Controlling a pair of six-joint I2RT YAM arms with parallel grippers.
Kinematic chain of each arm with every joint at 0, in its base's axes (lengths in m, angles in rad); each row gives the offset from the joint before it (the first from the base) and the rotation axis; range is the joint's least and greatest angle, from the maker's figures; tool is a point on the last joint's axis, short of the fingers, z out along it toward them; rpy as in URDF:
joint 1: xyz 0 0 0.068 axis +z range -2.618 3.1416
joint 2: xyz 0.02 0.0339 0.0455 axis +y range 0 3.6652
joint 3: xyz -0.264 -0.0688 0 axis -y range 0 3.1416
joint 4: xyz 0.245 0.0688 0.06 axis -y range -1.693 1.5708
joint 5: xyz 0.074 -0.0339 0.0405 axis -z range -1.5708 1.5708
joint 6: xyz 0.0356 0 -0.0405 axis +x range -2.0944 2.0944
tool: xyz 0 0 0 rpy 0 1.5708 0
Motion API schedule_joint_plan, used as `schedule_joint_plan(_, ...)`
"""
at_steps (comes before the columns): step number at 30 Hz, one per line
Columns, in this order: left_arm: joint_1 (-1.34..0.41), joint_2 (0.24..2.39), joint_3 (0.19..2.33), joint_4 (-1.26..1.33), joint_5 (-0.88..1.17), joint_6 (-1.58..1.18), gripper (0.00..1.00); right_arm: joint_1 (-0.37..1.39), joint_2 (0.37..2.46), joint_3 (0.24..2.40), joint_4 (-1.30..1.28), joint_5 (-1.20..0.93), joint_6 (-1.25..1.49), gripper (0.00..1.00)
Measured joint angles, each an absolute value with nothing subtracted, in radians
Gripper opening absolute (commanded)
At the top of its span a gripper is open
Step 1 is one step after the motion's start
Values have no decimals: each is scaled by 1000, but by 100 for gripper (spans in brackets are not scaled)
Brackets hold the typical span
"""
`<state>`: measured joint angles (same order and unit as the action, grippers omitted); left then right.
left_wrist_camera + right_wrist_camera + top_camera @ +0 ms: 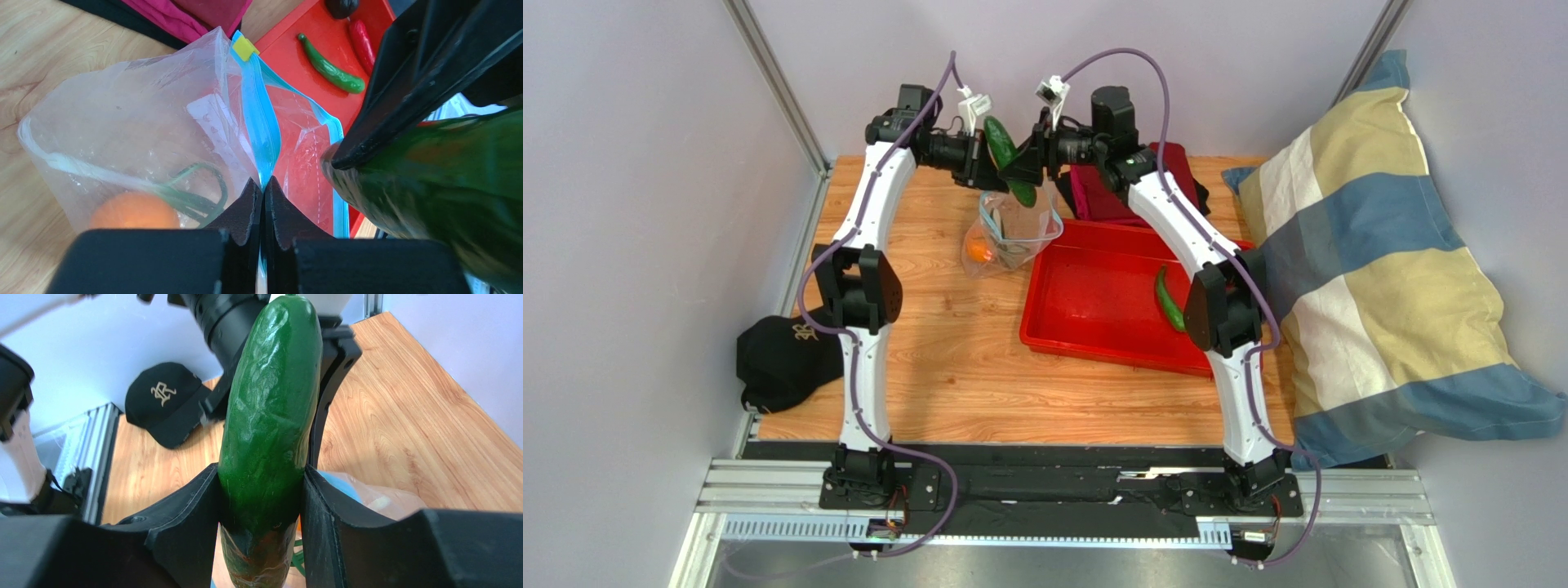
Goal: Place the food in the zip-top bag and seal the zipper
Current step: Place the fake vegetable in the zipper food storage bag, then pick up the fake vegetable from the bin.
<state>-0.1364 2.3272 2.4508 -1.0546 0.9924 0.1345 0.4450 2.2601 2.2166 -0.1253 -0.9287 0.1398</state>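
The clear zip-top bag (1011, 230) hangs open at the back of the table, with the orange fruit (979, 252) and green onion (196, 191) inside. My left gripper (264, 184) is shut on the bag's bluish zipper (258, 119) edge and holds it up. My right gripper (263, 496) is shut on a long green cucumber (273, 410) and holds it tilted just above the bag mouth (1008, 157). A green chili (1168, 300) lies in the red tray (1087, 300). In the left wrist view the green chili (330, 67), red chili (363, 46) and dark round piece (341, 6) lie in the tray.
A dark red cloth (1112, 190) lies behind the tray. A black cap (783, 355) sits at the table's left edge. A striped pillow (1382, 257) leans at the right. Grey walls close in the back and sides.
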Motion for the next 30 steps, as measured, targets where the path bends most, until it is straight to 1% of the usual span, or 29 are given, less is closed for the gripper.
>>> schedule_joint_plan(1, -133, 2329, 2451, -1051, 999, 127, 0, 445, 2260, 2207, -124, -939, 119, 58)
schedule_joint_plan(2, -130, 2330, 2451, -1048, 1008, 120, 0, 444, 2260, 2196, -121, -946, 104, 70)
schedule_joint_plan(3, -128, 2331, 2451, -1044, 1016, 114, 0, 444, 2259, 2175, -116, -955, 87, 79)
schedule_joint_plan(4, -125, 2332, 2451, -1039, 1022, 109, 0, 443, 2258, 2159, -116, -961, 80, 90)
schedule_joint_plan(7, -120, 2334, 2451, -1026, 1034, 95, 0, 442, 2258, 2119, -134, -966, 29, 92)
schedule_joint_plan(12, -117, 2340, 2451, -1014, 1045, 80, 0, 429, 2258, 2146, -199, -953, -28, 93)
schedule_joint_plan(16, -117, 2342, 2451, -1010, 1045, 72, 0, 393, 2254, 2279, -395, -933, -100, 91)
schedule_joint_plan(18, -117, 2342, 2451, -1007, 1045, 69, 0, 356, 2216, 2289, -511, -915, -165, 89)
schedule_joint_plan(19, -118, 2342, 2451, -1005, 1045, 68, 0, 331, 2184, 2270, -573, -897, -213, 87)
schedule_joint_plan(21, -118, 2343, 2451, -1004, 1044, 65, 0, 281, 2090, 2159, -682, -838, -309, 84)
schedule_joint_plan(22, -117, 2343, 2451, -1003, 1044, 64, 0, 253, 2034, 2082, -741, -793, -364, 81)
schedule_joint_plan(25, -117, 2345, 2451, -1001, 1043, 60, 0, 206, 1915, 1874, -850, -663, -478, 78)
schedule_joint_plan(28, -117, 2346, 2451, -1000, 1042, 56, 0, 216, 1855, 1682, -918, -528, -547, 76)
schedule_joint_plan(30, -118, 2346, 2451, -1000, 1042, 54, 0, 231, 1853, 1596, -939, -437, -563, 75)
